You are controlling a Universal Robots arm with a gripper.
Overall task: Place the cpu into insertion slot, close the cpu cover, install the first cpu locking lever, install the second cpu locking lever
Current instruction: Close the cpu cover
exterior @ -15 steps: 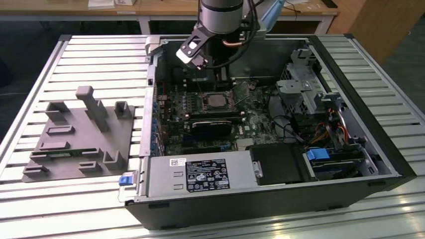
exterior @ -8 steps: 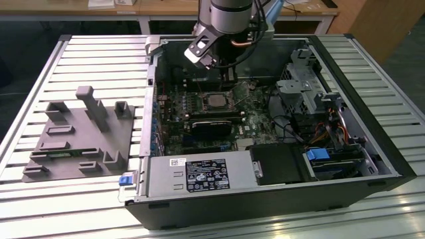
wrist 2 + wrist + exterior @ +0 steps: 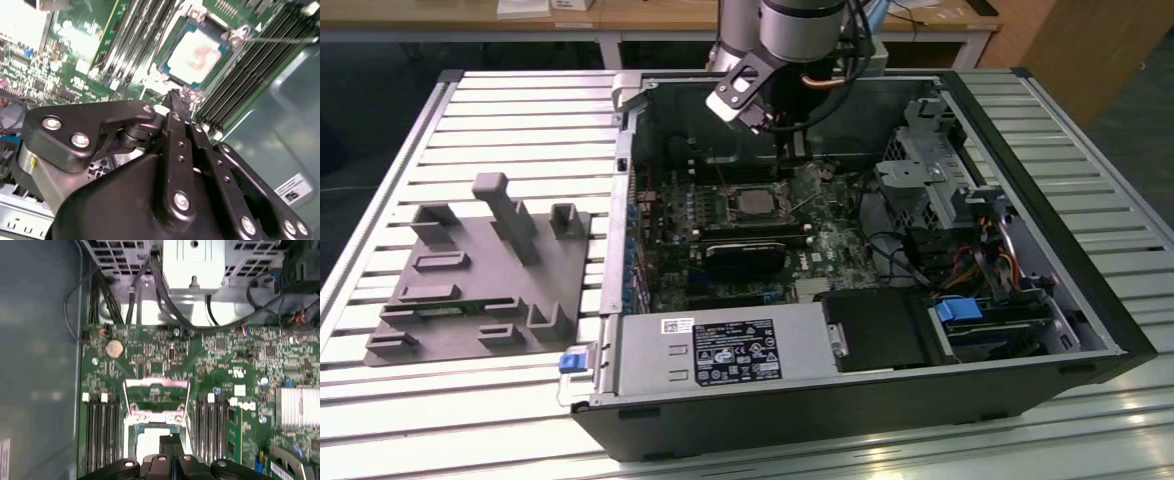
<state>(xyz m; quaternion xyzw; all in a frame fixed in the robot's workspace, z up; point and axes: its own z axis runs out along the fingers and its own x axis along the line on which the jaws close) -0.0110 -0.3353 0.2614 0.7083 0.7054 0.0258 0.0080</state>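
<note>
Slatted table (image 3: 480,120) bears the case (image 3: 854,410); memory slots (image 3: 137,35) flank the cpu (image 3: 199,51), end effector (image 3: 174,95) closed.

cpu (image 3: 146,445) partly behind end effector (image 3: 171,439), arm (image 3: 794,25) cut off at edge

We see a silver-grey arm (image 3: 790,25) trailing dark cables (image 3: 859,45), and a black gripper (image 3: 174,96) studded with round silver screws (image 3: 181,201).
</note>
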